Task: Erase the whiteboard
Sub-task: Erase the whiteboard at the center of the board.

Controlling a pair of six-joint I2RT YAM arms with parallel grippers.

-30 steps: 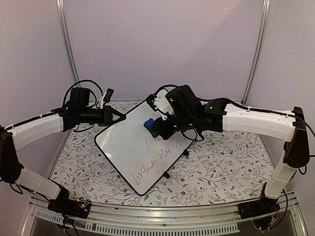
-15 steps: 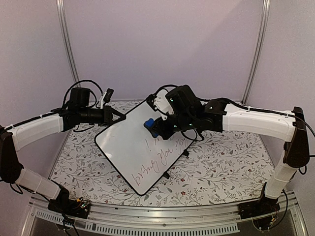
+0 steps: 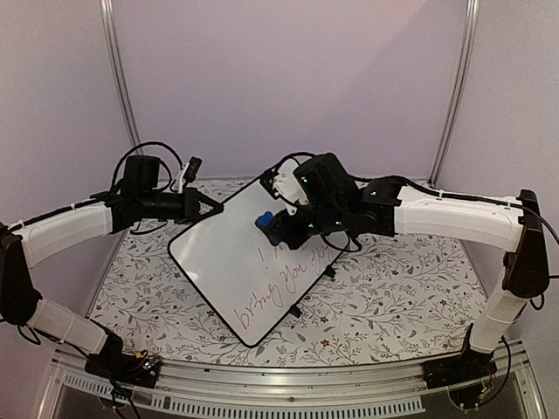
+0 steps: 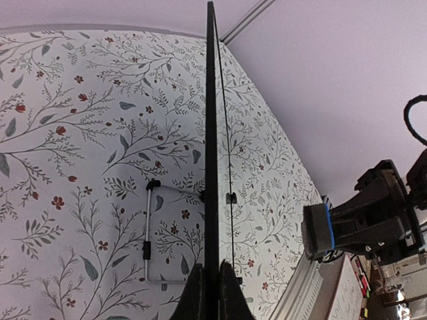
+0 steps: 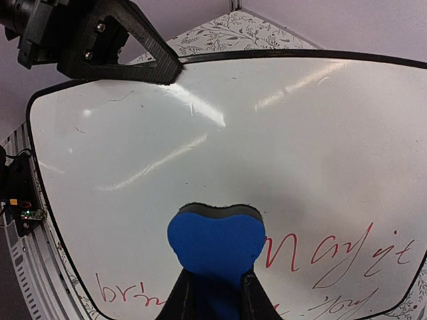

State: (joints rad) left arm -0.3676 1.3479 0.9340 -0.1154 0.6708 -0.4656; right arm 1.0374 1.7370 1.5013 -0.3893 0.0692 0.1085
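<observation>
The whiteboard point(image 3: 236, 262) is a white board with a thin black rim, propped up at a tilt over the table and bearing red handwritten text on its lower right half. My left gripper point(image 3: 208, 203) is shut on its upper left rim; in the left wrist view the whiteboard point(image 4: 211, 133) shows edge-on, pinched between my fingers point(image 4: 195, 293). My right gripper point(image 3: 278, 229) is shut on a blue eraser point(image 3: 265, 220). In the right wrist view the eraser point(image 5: 215, 242) sits against the whiteboard point(image 5: 200, 133), just left of the red writing point(image 5: 313, 250).
A floral-patterned cloth point(image 3: 393, 288) covers the table. A wire stand point(image 4: 148, 233) props the board from behind. Two small black feet point(image 3: 295, 310) jut from the board's lower right edge. Pale lilac walls and metal posts point(image 3: 454, 87) enclose the back.
</observation>
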